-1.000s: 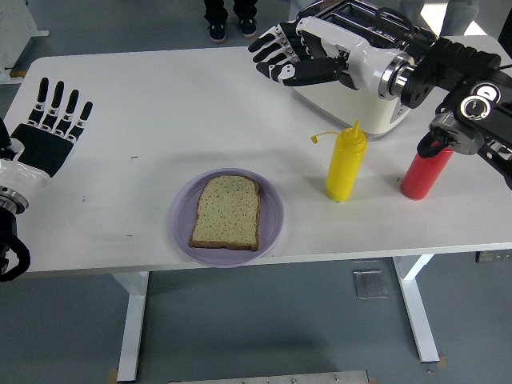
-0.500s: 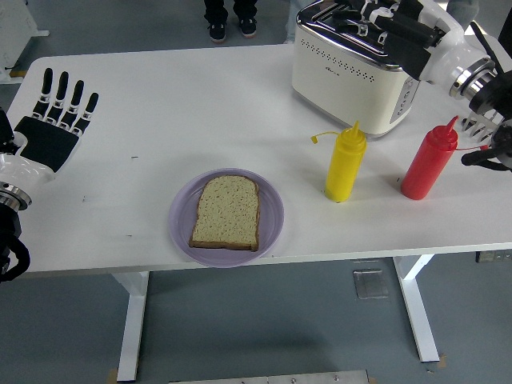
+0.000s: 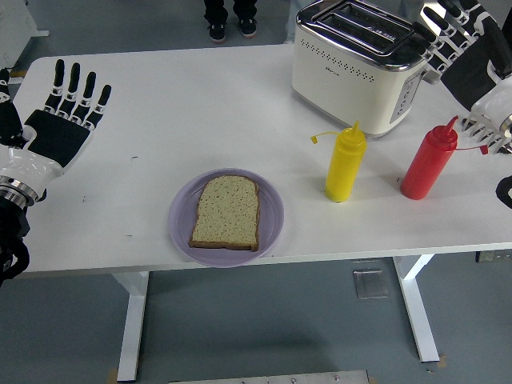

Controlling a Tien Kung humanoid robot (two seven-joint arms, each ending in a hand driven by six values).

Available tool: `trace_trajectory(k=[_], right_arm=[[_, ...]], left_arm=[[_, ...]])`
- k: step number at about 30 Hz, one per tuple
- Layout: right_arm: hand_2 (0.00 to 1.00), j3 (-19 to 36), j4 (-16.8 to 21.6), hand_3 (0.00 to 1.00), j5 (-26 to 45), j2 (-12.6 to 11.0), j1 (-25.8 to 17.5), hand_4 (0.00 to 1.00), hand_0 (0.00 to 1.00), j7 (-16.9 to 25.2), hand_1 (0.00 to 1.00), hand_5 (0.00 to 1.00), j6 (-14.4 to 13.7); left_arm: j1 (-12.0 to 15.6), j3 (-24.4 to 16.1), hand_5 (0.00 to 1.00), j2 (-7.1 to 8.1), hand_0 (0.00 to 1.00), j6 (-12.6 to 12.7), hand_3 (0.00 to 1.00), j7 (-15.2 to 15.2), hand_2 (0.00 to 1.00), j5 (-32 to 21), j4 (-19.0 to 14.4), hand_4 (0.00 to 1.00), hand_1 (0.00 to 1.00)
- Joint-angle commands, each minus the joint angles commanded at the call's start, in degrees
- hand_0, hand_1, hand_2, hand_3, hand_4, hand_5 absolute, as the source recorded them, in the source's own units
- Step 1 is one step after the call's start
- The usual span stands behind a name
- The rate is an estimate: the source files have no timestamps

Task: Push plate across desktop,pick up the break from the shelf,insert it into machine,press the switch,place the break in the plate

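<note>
A slice of bread [image 3: 227, 212] lies flat on a lilac plate [image 3: 272, 227] near the table's front edge. The cream toaster [image 3: 356, 64] stands at the back right, and no bread shows in its two slots. My right hand [image 3: 466, 50] is at the right edge beside the toaster, fingers spread and holding nothing. At the left edge my left hand [image 3: 68, 108] hovers over the table, palm forward, fingers spread, far from the plate.
A yellow squeeze bottle [image 3: 345, 162] and a red squeeze bottle [image 3: 428, 164] stand in front of the toaster, right of the plate. A person's shoes [image 3: 230, 20] show beyond the table's far edge.
My right hand has pulled back from above the toaster's left side to the right edge of the picture. My left hand has risen slightly and shifted rightward.
</note>
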Motion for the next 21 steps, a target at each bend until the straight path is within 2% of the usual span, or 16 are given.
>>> trace_trajectory(k=[9,21], right_arm=[[0.779,2.3,0.3,0.758,3.2,1.6,-2.1,0.736,0.841,-1.2,0.780,0.534,0.1],[0.780,3.0,0.0,0.766,6.2,2.4,-3.0,0.741,0.842,-2.0,0.782,0.564,-0.2]], left_arm=[[-0.1,0.7,0.998,-0.96,0.809,-0.2,0.715,0.4,0.709,-1.3,0.8,0.785,0.747],[-0.2,0.9,0.998,-1.22,0.807,-0.2,0.717,0.7,0.710,-2.2,1.3,0.779,0.748]])
